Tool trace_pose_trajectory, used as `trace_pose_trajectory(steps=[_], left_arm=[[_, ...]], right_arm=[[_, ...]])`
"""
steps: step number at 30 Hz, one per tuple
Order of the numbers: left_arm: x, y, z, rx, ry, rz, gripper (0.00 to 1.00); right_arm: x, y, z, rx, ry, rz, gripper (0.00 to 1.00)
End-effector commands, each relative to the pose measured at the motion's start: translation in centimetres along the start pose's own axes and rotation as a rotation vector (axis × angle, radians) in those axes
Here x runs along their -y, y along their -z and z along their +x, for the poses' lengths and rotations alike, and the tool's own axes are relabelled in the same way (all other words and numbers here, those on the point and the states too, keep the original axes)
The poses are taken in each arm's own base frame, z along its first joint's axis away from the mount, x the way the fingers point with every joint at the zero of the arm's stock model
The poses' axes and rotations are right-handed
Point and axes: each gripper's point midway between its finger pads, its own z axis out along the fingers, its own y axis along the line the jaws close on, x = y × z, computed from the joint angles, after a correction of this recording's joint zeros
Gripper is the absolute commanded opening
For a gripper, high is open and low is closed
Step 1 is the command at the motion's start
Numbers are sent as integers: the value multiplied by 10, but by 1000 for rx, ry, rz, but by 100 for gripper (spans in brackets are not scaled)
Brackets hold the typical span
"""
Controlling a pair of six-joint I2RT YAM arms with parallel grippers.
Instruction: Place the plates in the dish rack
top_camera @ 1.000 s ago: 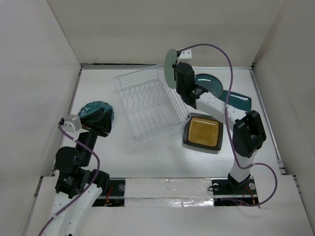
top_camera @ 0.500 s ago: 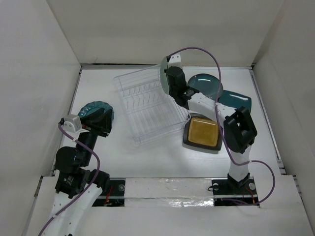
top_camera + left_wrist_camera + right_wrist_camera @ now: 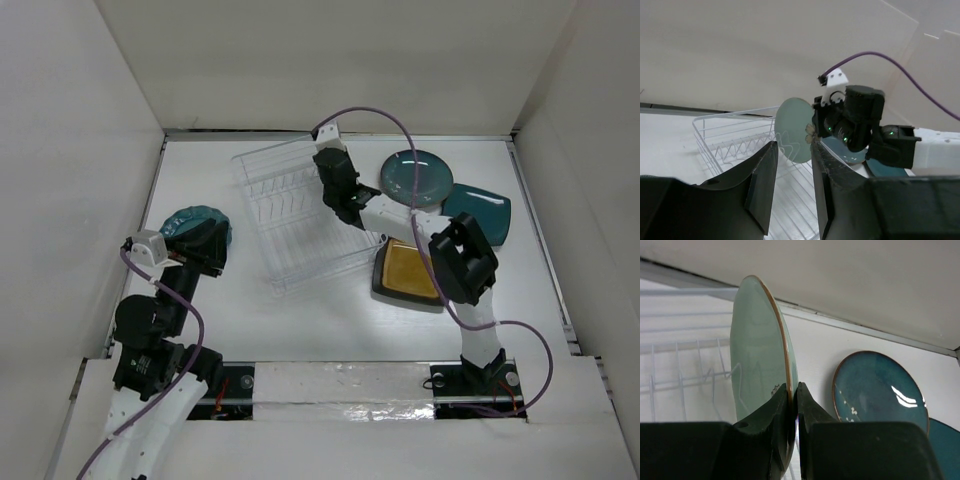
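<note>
My right gripper [image 3: 333, 172] is shut on the rim of the pale green glass plate [image 3: 757, 350]. It holds the plate upright on edge over the ribs of the clear dish rack [image 3: 300, 215], as the left wrist view [image 3: 792, 127] also shows. The top view hides the plate under the wrist. The dark teal round plate [image 3: 415, 175], the teal square plate [image 3: 482, 212] and the black-rimmed amber square plate [image 3: 410, 272] lie right of the rack. My left gripper [image 3: 203, 243] is open and empty beside the teal scalloped plate [image 3: 190, 218].
White walls enclose the table on three sides. The rack lies askew, its near corner beside the amber plate. The right arm's purple cable [image 3: 365, 115] arcs above the rack's far end.
My right gripper has carried the pale green plate left and down, from beyond the rack's far right corner to over its ribs. The left arm has not moved.
</note>
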Motion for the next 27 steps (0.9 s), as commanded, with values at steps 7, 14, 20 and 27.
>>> trace_pose_trajectory(steps=[7,14,20,27], left_arm=[[11,-17,0,-10,50,41,19],[-1,-25,10,-40,92,-34,0],[-6,-40,37,-130,207,-83,0],[-29,-63,56,-131,402,-267,8]], right_arm=[[4,9,-37,99,-89,37,22],[15,28,-66,114,-231,-43,51],[8,72,-88,128,-390,-263,70],[14,145,-68,131,-613,-474,25]])
